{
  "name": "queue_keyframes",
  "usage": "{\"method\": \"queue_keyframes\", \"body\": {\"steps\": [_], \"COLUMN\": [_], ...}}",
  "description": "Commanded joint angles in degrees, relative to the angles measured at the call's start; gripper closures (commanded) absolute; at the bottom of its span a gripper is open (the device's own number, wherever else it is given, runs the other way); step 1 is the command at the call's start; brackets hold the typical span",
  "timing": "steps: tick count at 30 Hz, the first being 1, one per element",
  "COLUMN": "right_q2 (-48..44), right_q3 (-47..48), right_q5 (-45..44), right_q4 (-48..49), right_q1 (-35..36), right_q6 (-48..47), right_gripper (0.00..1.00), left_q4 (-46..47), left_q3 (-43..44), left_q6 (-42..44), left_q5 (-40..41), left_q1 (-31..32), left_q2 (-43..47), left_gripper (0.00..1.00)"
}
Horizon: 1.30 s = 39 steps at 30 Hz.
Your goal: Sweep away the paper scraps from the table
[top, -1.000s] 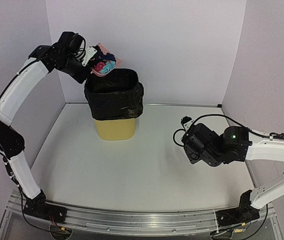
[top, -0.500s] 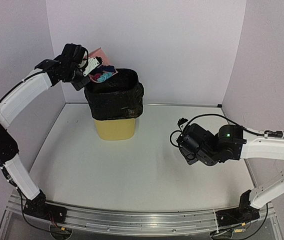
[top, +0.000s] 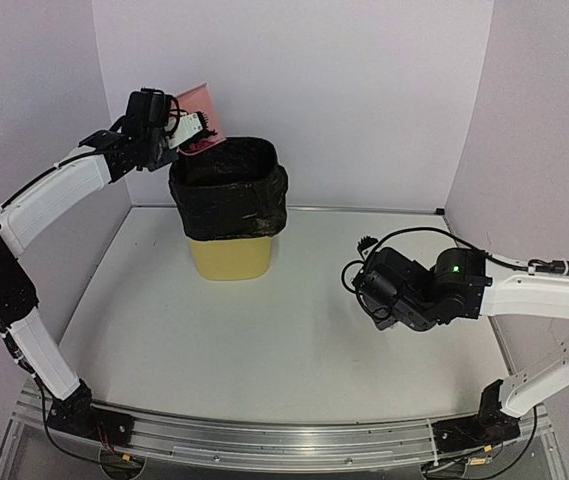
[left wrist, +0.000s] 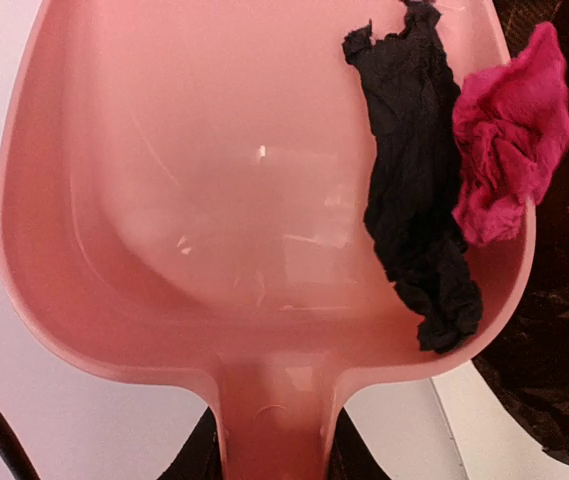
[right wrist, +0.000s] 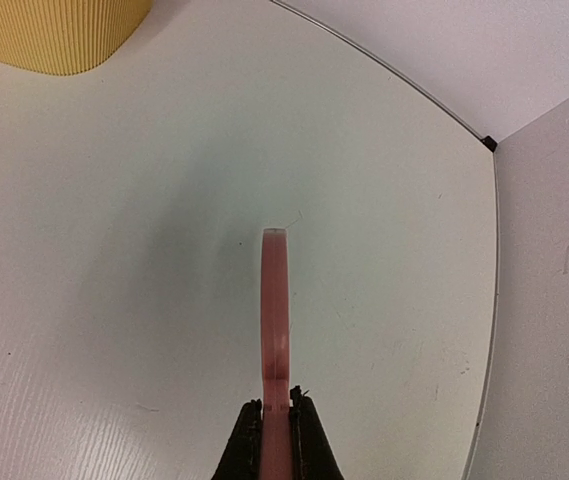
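Note:
My left gripper (top: 177, 131) is shut on the handle of the pink dustpan (top: 199, 108) and holds it tilted steeply over the black-lined bin (top: 229, 190). In the left wrist view the gripper (left wrist: 272, 455) grips the handle. A black paper scrap (left wrist: 414, 220) and a red paper scrap (left wrist: 509, 160) cling to the right lip of the dustpan (left wrist: 194, 200), over the liner (left wrist: 554, 360). My right gripper (top: 374, 290) hovers low over the table (top: 264, 340) at the right. In the right wrist view this gripper (right wrist: 276, 430) is shut on the pink brush (right wrist: 275, 310), seen edge-on.
The bin is yellow under its black liner and stands at the back left near the rear wall; its base shows in the right wrist view (right wrist: 59, 30). White walls close the table on three sides. An aluminium rail (top: 284, 440) runs along the front edge.
The left arm has tipped the dustpan steeper over the bin, and most of the coloured scraps have left it. The right arm has shifted slightly left.

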State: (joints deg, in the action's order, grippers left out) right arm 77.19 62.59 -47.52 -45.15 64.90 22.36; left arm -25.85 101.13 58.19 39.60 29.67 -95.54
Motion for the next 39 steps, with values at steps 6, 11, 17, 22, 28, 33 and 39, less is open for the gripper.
{"method": "queue_keyframes", "body": {"steps": [6, 11, 17, 22, 28, 33, 39], "right_q2": [-1.8, -2.0, -2.0, -3.0, -3.8, -3.2, -3.4], "right_q3": [-0.1, -0.3, -0.7, -1.3, -1.0, 0.2, 0.8], "right_q5": [-2.3, -3.5, -4.1, -4.1, -5.3, -7.3, -10.3], "right_q4": [-1.4, -1.6, -1.7, -1.8, -1.8, -1.8, -1.8], "right_q1": [0.0, 0.0, 0.0, 0.0, 0.0, 0.1, 0.0], "right_q6": [1.6, 1.2, 1.3, 1.9, 2.6, 2.9, 5.8], "right_gripper": [1.0, 1.0, 1.0, 1.0, 1.0, 1.0, 1.0], "left_q4": [17.1, 25.3, 19.7, 2.7, -18.1, -20.2, -14.8], "left_q3": [-3.1, -6.7, -0.3, 11.5, 23.5, 17.9, 3.4], "left_q6": [15.6, 25.2, 21.0, 4.7, -21.1, -34.9, -42.4], "left_q5": [2.1, 3.9, 3.8, -2.7, -27.3, -46.6, -50.1], "left_q1": [0.5, 2.2, 2.4, 3.0, 3.0, 3.8, 11.4], "left_q2": [0.6, 0.7, -2.0, -4.1, -2.6, 3.1, 11.1], "left_gripper": [1.0, 1.0, 1.0, 1.0, 1.0, 1.0, 1.0]}}
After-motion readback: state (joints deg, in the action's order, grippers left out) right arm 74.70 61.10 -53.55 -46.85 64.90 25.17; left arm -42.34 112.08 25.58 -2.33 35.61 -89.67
